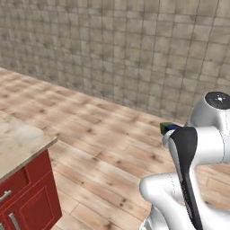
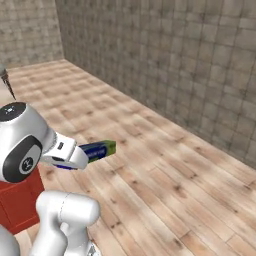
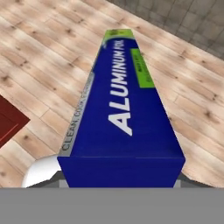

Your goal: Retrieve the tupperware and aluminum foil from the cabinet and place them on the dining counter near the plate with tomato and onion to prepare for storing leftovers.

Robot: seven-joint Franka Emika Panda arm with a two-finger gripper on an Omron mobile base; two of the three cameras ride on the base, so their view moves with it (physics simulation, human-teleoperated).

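Gripper (image 2: 82, 156) clamped on the aluminum foil (image 3: 122, 109), carton projecting forward at centre of the hand view (green end farthest), held above the wooden floor (image 1: 103, 134); dining counter (image 1: 18, 139) at left edge of the left base view.

Aluminum foil (image 2: 98, 150) in gripper (image 2: 80, 156), level above wooden floor (image 2: 165, 185)

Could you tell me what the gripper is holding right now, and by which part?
The aluminum foil carton, gripped at its plain blue end; the green end points away from the hand.
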